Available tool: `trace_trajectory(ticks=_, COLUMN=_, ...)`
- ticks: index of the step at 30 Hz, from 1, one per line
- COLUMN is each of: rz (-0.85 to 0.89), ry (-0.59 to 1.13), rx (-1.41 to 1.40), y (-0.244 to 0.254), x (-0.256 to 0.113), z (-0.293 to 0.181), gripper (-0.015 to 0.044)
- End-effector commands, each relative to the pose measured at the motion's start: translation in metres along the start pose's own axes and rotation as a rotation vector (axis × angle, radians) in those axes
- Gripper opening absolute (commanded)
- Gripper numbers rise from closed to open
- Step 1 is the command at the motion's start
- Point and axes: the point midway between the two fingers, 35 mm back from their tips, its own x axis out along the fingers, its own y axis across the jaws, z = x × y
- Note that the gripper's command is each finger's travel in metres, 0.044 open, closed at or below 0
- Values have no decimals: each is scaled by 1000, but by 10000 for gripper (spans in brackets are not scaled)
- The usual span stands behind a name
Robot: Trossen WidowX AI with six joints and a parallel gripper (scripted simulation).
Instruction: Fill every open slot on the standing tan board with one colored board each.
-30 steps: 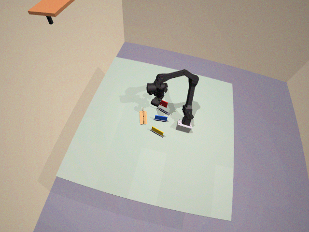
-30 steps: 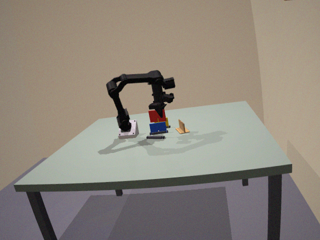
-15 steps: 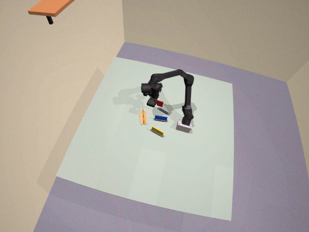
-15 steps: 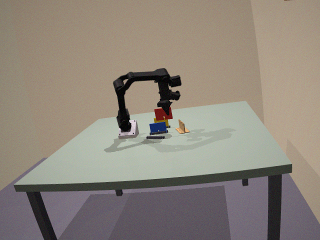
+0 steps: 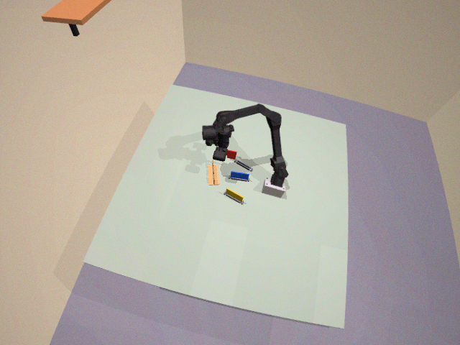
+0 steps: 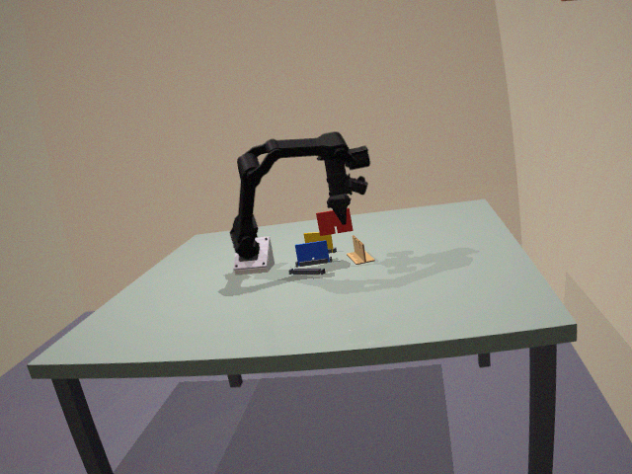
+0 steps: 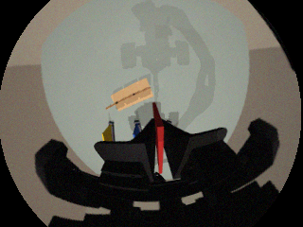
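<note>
My gripper (image 6: pixel 343 220) (image 7: pixel 160 137) is shut on the red board (image 5: pixel 231 154) (image 6: pixel 326 223) (image 7: pixel 159 147). It holds the board upright in the air, notch facing down, above the table and near the tan board. The standing tan board (image 6: pixel 358 248) (image 7: pixel 133 94) rises from its flat tan base (image 5: pixel 210 179); no colored board sits in it. The blue board (image 5: pixel 239 175) (image 6: pixel 312 251) (image 7: pixel 136 130) and the yellow board (image 5: pixel 234 195) (image 6: pixel 318 239) (image 7: pixel 108 132) stand upright in their holders. The red board's lower edge hangs clear of the tan board.
An empty dark holder (image 5: pixel 244 164) (image 6: pixel 306 272) lies beside the blue board's holder. The arm's pale base block (image 5: pixel 273 188) (image 6: pixel 252 266) stands on the table on the far side of the holders from the tan board. The arm's shadow falls across the table.
</note>
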Motion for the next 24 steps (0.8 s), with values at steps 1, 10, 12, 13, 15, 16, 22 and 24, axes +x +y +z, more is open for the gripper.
trace_trajectory(ticks=1, rz=4, ry=0, rx=-33, y=5, x=-1, z=7, gripper=0)
trace_trajectory(ticks=10, rz=2, ry=2, rx=-118, y=18, x=1, z=27, gripper=0)
trace_trajectory(ticks=12, rz=2, ry=2, rx=-137, y=22, x=1, z=31, gripper=0)
trace_trajectory(ticks=13, rz=2, ry=2, rx=-146, y=23, x=2, z=33, gripper=0)
trace_trajectory(ticks=15, rz=1, ry=3, rx=-165, y=27, x=2, z=37, gripper=0)
trace_trajectory(ticks=16, rz=1, ry=3, rx=-174, y=28, x=3, z=39, gripper=0)
trace_trajectory(ticks=22, rz=0, ry=4, rx=-231, y=38, x=5, z=51, gripper=0)
trace_trajectory(ticks=24, rz=0, ry=4, rx=-250, y=42, x=7, z=55, gripper=0)
